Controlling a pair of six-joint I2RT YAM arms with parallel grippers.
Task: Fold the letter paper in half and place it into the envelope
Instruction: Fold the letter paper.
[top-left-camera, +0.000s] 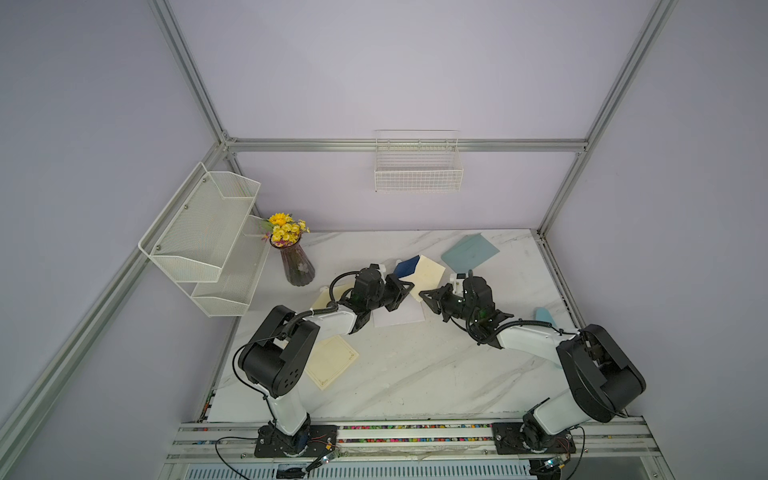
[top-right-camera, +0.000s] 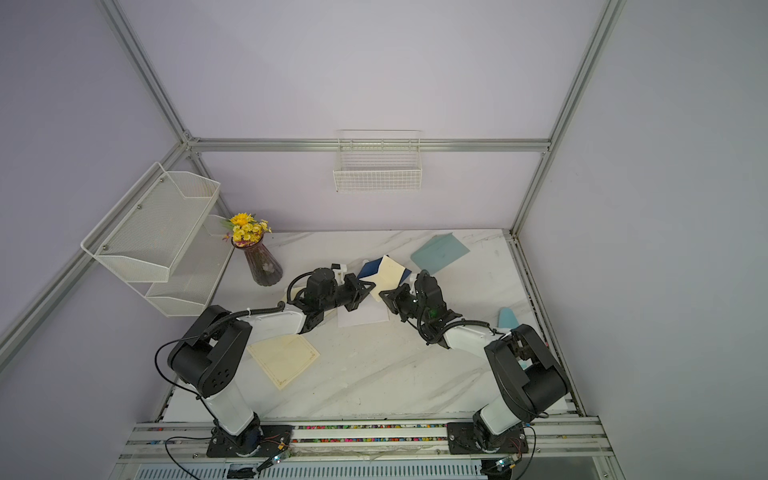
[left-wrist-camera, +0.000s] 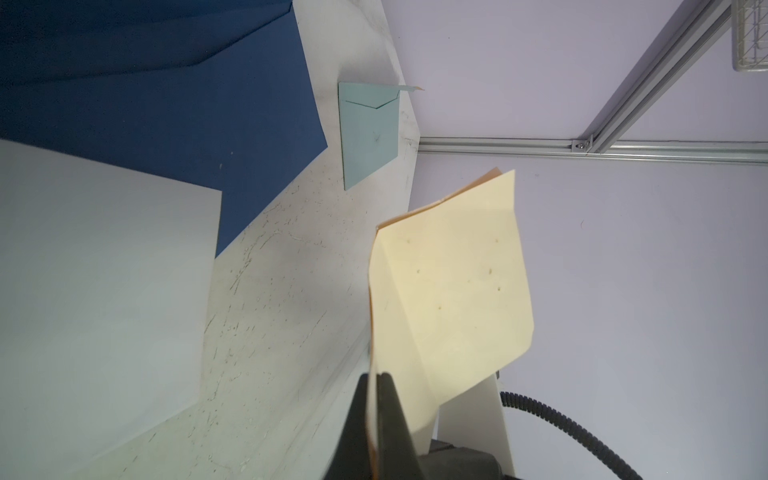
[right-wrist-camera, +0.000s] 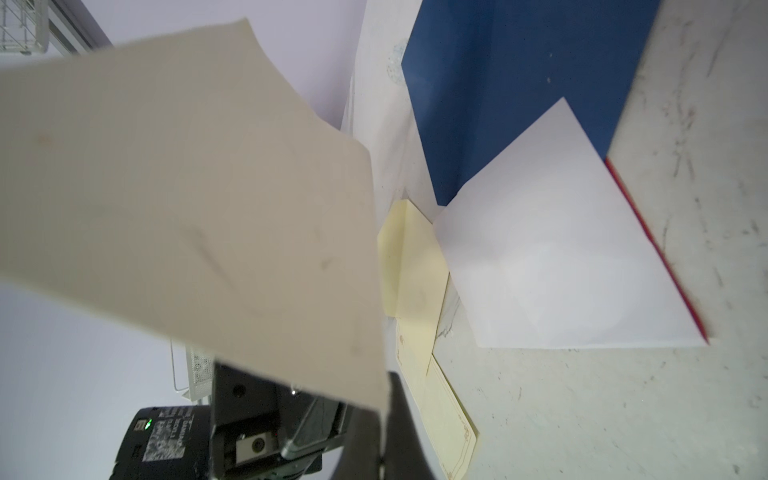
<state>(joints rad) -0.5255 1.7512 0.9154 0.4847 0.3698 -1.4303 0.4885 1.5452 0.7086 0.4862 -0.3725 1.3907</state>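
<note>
— Marble table (top-left-camera: 415, 374), lilac walls. What lies on it?
— One white sheet (top-left-camera: 399, 318), partly covering the navy envelope (top-left-camera: 407, 266).
— Where is the paper?
— The cream paper (left-wrist-camera: 449, 291) is bent and lifted above both, between the two arms.
— And the grippers?
— The left gripper (left-wrist-camera: 374, 380) is pinched closed on one edge. The right gripper (right-wrist-camera: 384, 409) is closed on another corner.

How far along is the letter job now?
Done: the cream letter paper looks folded, two layers at its corner. In hand: left pincer and right pincer both grip it above the table. Left: sliding it into an envelope; the dark blue envelope lies underneath.
</note>
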